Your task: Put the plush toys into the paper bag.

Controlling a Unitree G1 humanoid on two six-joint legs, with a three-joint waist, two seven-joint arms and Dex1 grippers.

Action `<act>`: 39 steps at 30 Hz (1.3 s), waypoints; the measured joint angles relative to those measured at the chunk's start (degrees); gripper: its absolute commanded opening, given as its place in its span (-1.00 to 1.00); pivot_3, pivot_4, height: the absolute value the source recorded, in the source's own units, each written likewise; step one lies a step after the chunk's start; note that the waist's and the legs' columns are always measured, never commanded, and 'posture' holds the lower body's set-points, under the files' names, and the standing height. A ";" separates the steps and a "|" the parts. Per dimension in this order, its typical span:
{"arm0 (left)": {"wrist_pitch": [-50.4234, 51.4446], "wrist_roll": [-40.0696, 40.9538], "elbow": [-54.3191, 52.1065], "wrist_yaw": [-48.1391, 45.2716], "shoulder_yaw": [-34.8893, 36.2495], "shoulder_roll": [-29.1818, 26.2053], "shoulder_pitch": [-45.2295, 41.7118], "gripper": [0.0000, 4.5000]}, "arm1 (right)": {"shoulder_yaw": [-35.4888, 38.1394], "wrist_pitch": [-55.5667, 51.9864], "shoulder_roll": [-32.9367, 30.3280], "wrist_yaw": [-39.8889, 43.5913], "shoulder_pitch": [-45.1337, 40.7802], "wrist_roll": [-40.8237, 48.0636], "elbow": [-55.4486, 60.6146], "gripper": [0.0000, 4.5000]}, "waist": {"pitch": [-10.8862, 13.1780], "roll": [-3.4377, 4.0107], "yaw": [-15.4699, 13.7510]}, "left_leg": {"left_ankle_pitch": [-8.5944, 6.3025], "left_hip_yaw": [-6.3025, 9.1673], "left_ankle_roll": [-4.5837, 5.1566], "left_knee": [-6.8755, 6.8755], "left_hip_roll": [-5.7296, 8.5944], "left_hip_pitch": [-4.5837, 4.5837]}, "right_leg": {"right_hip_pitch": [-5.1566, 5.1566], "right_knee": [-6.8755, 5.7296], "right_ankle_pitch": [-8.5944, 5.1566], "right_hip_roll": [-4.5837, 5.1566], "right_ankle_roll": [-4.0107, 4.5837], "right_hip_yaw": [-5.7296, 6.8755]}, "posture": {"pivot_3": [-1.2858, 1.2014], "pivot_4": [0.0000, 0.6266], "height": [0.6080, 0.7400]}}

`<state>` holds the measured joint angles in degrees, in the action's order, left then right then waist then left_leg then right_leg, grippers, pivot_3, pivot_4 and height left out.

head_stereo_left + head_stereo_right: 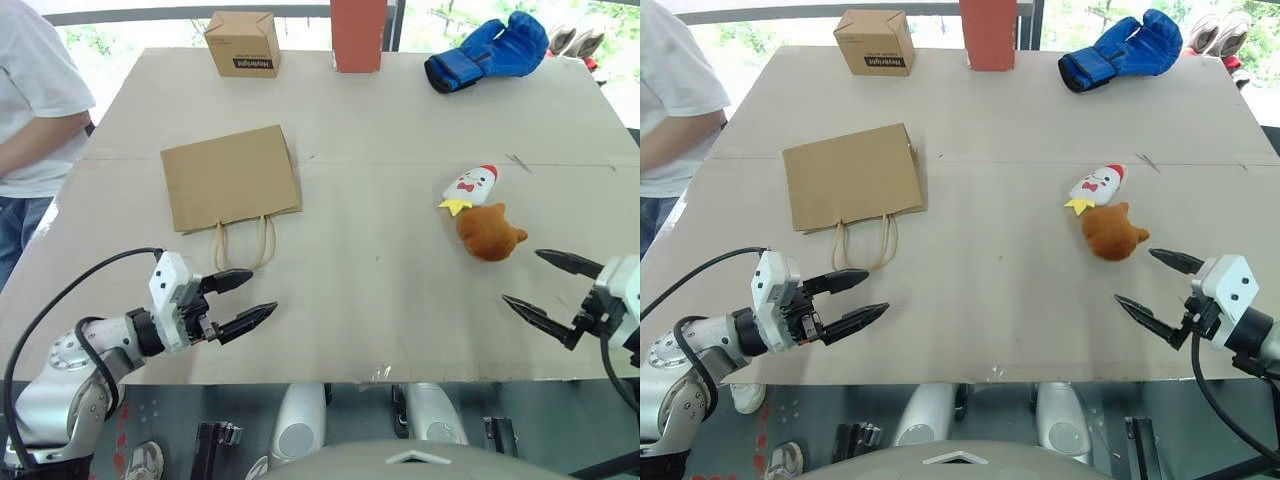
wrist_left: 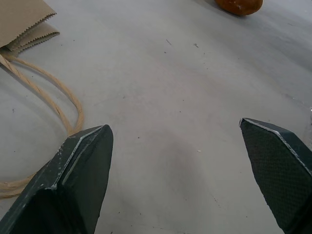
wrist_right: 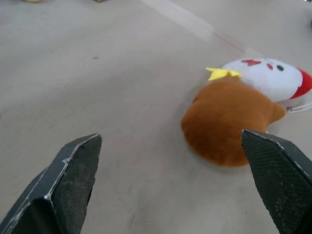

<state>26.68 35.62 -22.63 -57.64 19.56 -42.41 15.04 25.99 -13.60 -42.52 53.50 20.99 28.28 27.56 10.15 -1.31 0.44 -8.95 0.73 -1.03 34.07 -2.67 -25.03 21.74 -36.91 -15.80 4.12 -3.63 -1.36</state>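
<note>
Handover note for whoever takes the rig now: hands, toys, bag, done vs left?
Left hand: open, empty, hovering just short of the paper bag's handles.
Right hand: open, empty, just short of the toys.
Paper bag: lying flat on the table, handles toward the robot, mouth not opened.
White plush toy and orange-brown plush toy: touching each other on the table, on the robot's right, well apart from the bag.
Done: nothing, no toy is in the bag.
Left: open the bag, pick up each toy, put both inside.
</note>
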 measured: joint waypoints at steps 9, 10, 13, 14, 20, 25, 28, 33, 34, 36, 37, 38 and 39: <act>-2.73 0.25 3.15 0.99 1.26 1.15 -4.81 0.99 | -6.81 -0.21 3.82 -3.34 -4.04 0.21 5.71 0.98 | -0.01 0.00 0.24 | 0.00 -0.08 0.04 0.01 -0.08 0.08 | -0.03 0.00 0.00 -0.10 -0.01 0.01 | 0.03 -0.52 1.00; -3.74 -0.25 4.81 0.40 1.90 0.64 -5.14 0.99 | -7.68 -0.58 3.93 -3.90 -4.70 0.29 6.55 0.98 | -0.01 -0.02 0.29 | 0.01 -0.07 0.04 0.01 -0.08 0.08 | -0.02 0.00 0.00 -0.11 -0.01 0.03 | 0.03 -0.52 1.00; -10.08 -3.66 13.45 -3.80 4.73 -4.19 -6.79 0.99 | -12.13 -2.26 4.28 -5.66 -7.53 0.32 9.98 0.98 | 0.00 -0.02 0.26 | 0.00 -0.04 0.03 -0.01 -0.13 0.08 | 0.02 -0.01 0.01 -0.14 0.00 0.10 | 0.03 -0.52 1.00; -13.54 -5.02 16.41 -5.94 5.30 -5.84 -7.30 0.99 | -13.36 -2.67 4.29 -6.57 -8.15 -0.14 10.93 0.98 | 0.00 -0.02 0.20 | 0.00 -0.06 0.03 -0.03 -0.12 0.08 | 0.02 -0.01 0.01 -0.11 0.01 0.09 | 0.03 -0.52 1.00; -34.94 -14.33 36.01 -14.68 5.15 -11.96 -11.89 0.99 | -19.43 -4.23 4.78 -9.87 -11.08 -1.98 13.83 0.98 | -0.05 -0.10 -0.04 | -0.04 -0.13 0.01 -0.06 -0.11 0.01 | 0.08 0.05 0.02 0.03 0.03 0.10 | 0.03 -0.52 1.00; -46.73 -19.85 45.07 -15.70 0.84 -12.13 -18.32 0.99 | -21.19 -4.25 5.18 -10.96 -11.35 -3.16 13.82 0.98 | -0.11 -0.20 -0.26 | -0.04 -0.43 0.00 -0.05 -0.47 -0.03 | 0.08 0.05 0.03 0.13 0.05 0.21 | 0.03 -0.52 1.00; -52.45 -23.33 48.63 -14.47 -2.47 -11.92 -22.11 0.99 | -21.23 -4.07 5.64 -11.50 -11.30 -3.22 13.83 0.98 | -0.12 -0.22 -0.23 | 0.05 -0.44 0.14 -0.05 -0.47 -0.02 | 0.08 0.05 0.04 0.06 0.04 0.26 | 0.03 -0.52 1.00; -58.50 -27.78 52.73 -10.67 -6.82 -10.52 -27.33 0.99 | -21.25 -3.84 5.80 -12.03 -10.91 -3.45 13.98 0.98 | -0.13 -0.23 -0.24 | 0.12 -0.42 0.26 -0.05 -0.48 0.00 | 0.06 -0.07 0.05 -0.11 0.02 0.35 | 0.03 -0.52 1.00; -60.85 -29.35 53.85 -9.43 -8.13 -9.99 -28.83 0.99 | -21.32 -3.76 5.84 -12.23 -10.53 -3.64 14.04 0.98 | -0.13 -0.23 -0.25 | 0.12 -0.42 0.26 -0.05 -0.48 0.00 | 0.06 -0.10 0.05 -0.12 0.02 0.35 | 0.03 -0.52 1.00; -63.12 -30.94 54.85 -8.21 -9.64 -9.18 -30.46 0.77 | -21.40 -3.65 5.87 -12.48 -10.10 -3.87 14.13 1.00 | -0.13 -0.23 -0.32 | 0.13 -0.42 0.27 -0.02 -0.48 0.01 | 0.06 -0.17 0.06 -0.16 -0.01 0.37 | 0.03 -0.52 1.00; -63.76 -31.03 55.45 -7.66 -10.53 -8.51 -31.44 0.67 | -21.42 -3.57 5.86 -12.62 -9.80 -4.25 14.14 1.00 | -0.13 -0.23 -0.34 | 0.13 -0.42 0.27 0.01 -0.47 0.01 | 0.06 -0.19 0.09 -0.17 -0.05 0.36 | 0.03 -0.52 1.00; -63.79 -30.96 55.73 -7.53 -10.93 -8.19 -31.95 0.49 | -21.42 -3.54 5.87 -12.67 -9.69 -4.45 14.14 1.00 | -0.13 -0.23 -0.32 | 0.13 -0.42 0.27 0.03 -0.47 0.01 | 0.06 -0.21 0.09 -0.17 -0.07 0.36 | 0.03 -0.52 1.00; -63.84 -30.85 56.05 -7.48 -11.31 -7.77 -32.53 0.26 | -21.44 -3.44 5.87 -12.76 -9.59 -4.93 14.14 1.00 | -0.13 -0.23 -0.22 | 0.13 -0.43 0.27 0.07 -0.47 0.01 | 0.06 -0.25 0.10 -0.18 -0.08 0.35 | 0.03 -0.52 1.00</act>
<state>-37.16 4.77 33.42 -65.13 8.25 -50.19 -17.49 4.55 -17.04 -36.65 40.74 11.39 23.34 41.70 10.02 -1.54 0.22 -8.82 0.30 -0.76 34.14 -3.14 -25.02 21.80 -37.15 -15.70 3.94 -3.72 -1.01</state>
